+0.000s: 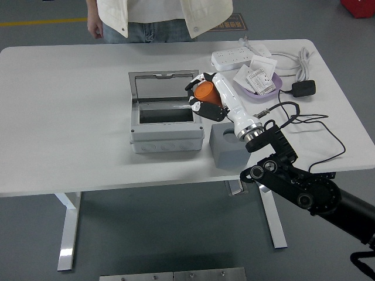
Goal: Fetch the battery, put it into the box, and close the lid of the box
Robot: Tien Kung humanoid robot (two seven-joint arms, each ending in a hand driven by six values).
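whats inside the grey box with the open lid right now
The grey plastic box shows only a dark interior with nothing visible in it; its front wall hides the near part of the floor. The orange cylindrical battery is outside it, held in the right hand by the box's right rim.
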